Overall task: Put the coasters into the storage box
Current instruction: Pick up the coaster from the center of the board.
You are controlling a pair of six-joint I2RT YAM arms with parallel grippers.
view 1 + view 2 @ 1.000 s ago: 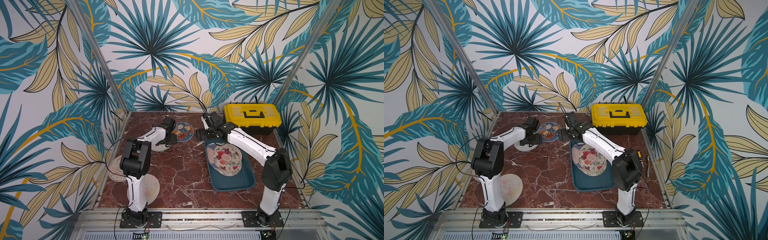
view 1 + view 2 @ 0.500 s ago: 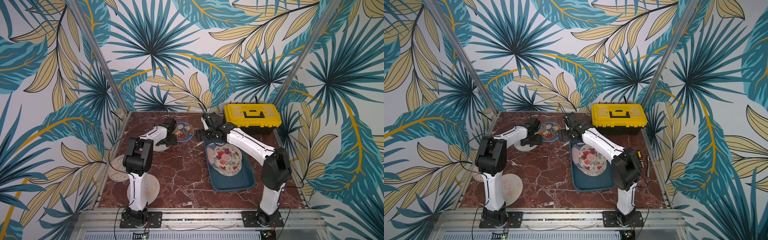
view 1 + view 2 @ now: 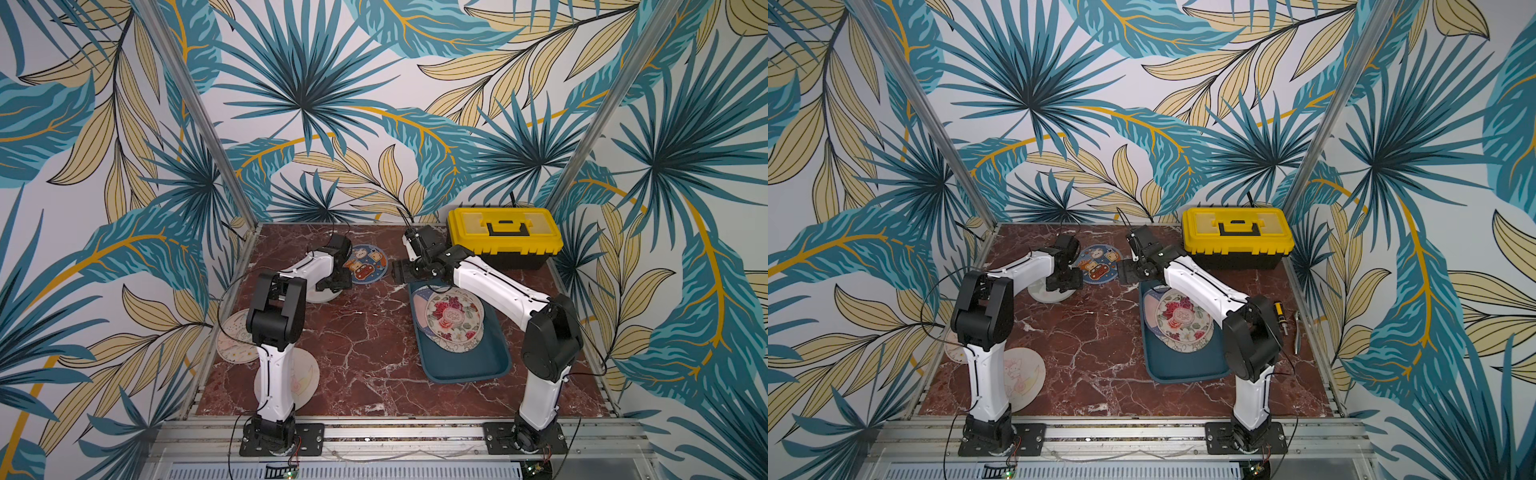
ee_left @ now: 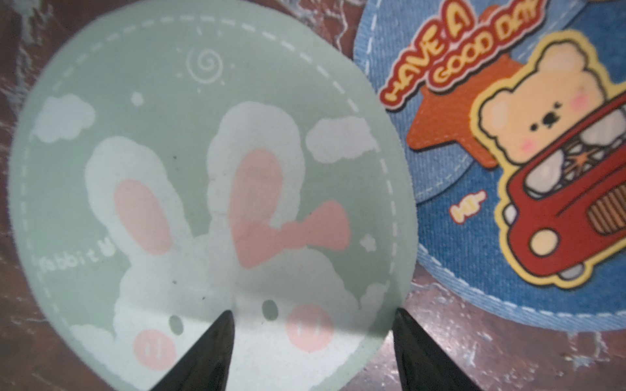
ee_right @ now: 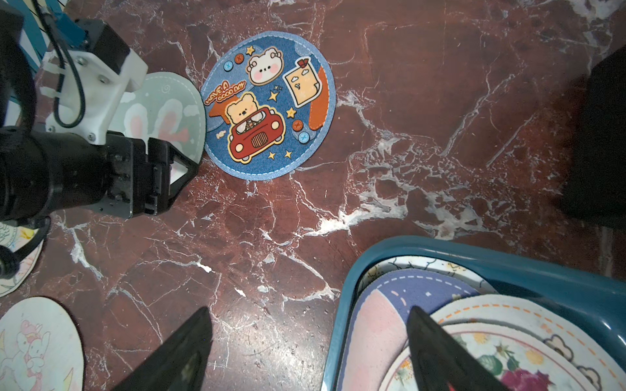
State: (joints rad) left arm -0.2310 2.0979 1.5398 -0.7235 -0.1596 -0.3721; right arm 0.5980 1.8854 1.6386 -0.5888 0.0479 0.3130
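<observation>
A pale green rabbit coaster (image 4: pixel 203 189) lies flat on the table at the back left, next to a blue bear coaster (image 4: pixel 525 152) (image 3: pixel 368 264). My left gripper (image 4: pixel 313 313) is low over the green coaster's (image 3: pixel 322 293) edge and open: one finger over the coaster, the other over bare table. The teal storage box (image 3: pixel 465 376) (image 5: pixel 352 287) sits right of centre, holding several coasters with a floral one (image 3: pixel 453 318) on top. My right gripper (image 5: pixel 310 309) (image 3: pixel 400 273) hangs open and empty over the box's far corner, beside the blue coaster.
A yellow-lidded black toolbox (image 3: pixel 505 239) stands at the back right. Two more pale coasters (image 3: pixel 239 336) (image 3: pixel 291 380) lie by the left arm's base. A screwdriver (image 3: pixel 1280 318) lies beside the right arm, near the table's right edge.
My left gripper's jaws have narrowed around the green coaster's edge and the left arm has shifted slightly. The right arm has not moved.
</observation>
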